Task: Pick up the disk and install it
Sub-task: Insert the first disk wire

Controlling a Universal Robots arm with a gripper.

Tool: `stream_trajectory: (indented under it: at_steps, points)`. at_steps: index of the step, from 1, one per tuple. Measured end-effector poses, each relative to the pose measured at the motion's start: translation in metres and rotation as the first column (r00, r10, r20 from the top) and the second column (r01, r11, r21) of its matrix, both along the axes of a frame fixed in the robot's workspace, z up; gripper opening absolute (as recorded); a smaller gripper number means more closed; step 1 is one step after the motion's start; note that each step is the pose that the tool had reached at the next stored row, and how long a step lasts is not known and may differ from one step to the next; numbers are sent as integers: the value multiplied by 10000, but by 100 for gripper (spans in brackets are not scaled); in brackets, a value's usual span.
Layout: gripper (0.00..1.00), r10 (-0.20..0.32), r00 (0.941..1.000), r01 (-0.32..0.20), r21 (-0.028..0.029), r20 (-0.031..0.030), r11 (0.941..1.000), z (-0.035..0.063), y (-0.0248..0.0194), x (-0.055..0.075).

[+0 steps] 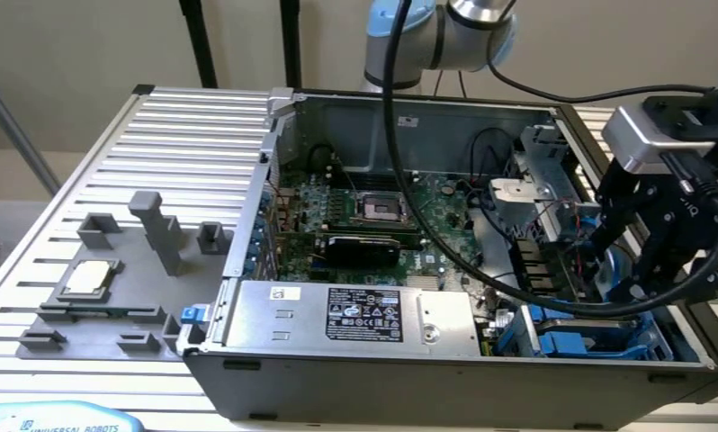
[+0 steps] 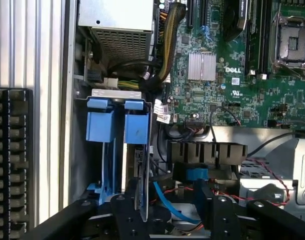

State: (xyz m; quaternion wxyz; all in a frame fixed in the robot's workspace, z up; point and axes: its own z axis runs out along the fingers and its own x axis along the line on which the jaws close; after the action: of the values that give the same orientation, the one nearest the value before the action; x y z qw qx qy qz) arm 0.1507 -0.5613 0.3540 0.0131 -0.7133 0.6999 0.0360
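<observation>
Setting: ribbed metal table (image 1: pixel 203 126) against a pale wall, black stand legs behind. On the table: open computer case (image 1: pixel 455 387), lid off, interior facing up. Contents of the case: green motherboard (image 1: pixel 372 225) with an empty processor socket (image 1: pixel 377 209); large silver box with black label (image 1: pixel 359 315) along the near wall; bundled black cables; drive bay at the corner toward the exterior view's right. Toward the exterior view's left of the case: grey fixture (image 1: pixel 95 315) carrying a small square silver chip (image 1: pixel 86 279). Robot arm: reaches down from the far side, with its black gripper (image 1: pixel 617 274) lowered into the drive bay end of the case. Gripper (image 2: pixel 167 205), wrist view: the two black fingers (image 2: pixel 126 202) stand apart, with a blue cable (image 2: pixel 159 192) and red wires visible through the gap. The disk (image 2: pixel 138 130): stands on edge in the drive bay, its blue frame uppermost toward the silver box and its silver side running down to a point just beside one finger; the other finger is clear of it. Contact with the near finger cannot be told. Adjacent item: a second blue frame (image 2: pixel 100 125), just beside the disk and parallel to it, on the side nearest the case wall.
</observation>
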Motion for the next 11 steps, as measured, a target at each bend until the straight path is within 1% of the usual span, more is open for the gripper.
stream_trajectory:
  at_steps: [1,2,4,6,8,11]
  points:
    - [54,12,10000,-12,1,0,10000,0,0,-20]
    - [60,20,10000,-20,0,0,10000,0,0,-39]
    - [60,27,10000,-27,2,0,10000,-1,-3,-80]
    - [60,29,10000,-29,-1,0,10000,0,-24,-125]
    - [60,31,10000,-31,-1,0,10000,0,-57,-174]
    - [60,31,10000,-31,5,0,10000,0,-136,-200]
